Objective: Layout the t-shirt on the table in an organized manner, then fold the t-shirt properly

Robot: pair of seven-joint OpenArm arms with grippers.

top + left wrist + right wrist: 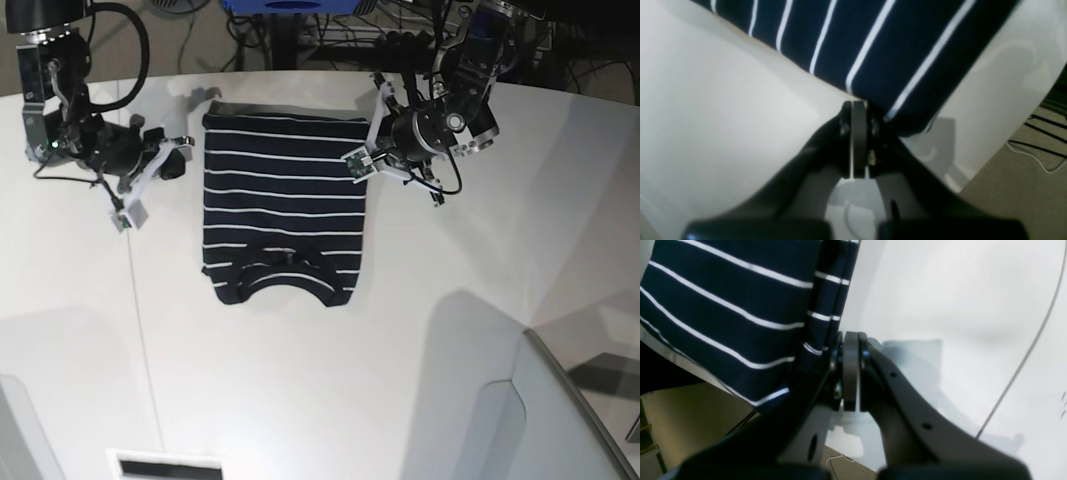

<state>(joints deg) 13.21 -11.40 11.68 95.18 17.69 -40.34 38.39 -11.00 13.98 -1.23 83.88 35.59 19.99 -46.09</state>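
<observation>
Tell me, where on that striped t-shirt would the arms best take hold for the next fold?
Probably the two far corners of the t-shirt, at the hem edge farthest from the neckline. It lies flat on the table, sleeves apparently already tucked in, so the left gripper and right gripper, each beside a corner, could come in from the sides and pinch the thin edge.

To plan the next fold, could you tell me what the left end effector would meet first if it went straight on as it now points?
Most likely the t-shirt: the shut left end effector points at its edge, still a little above it.
</observation>
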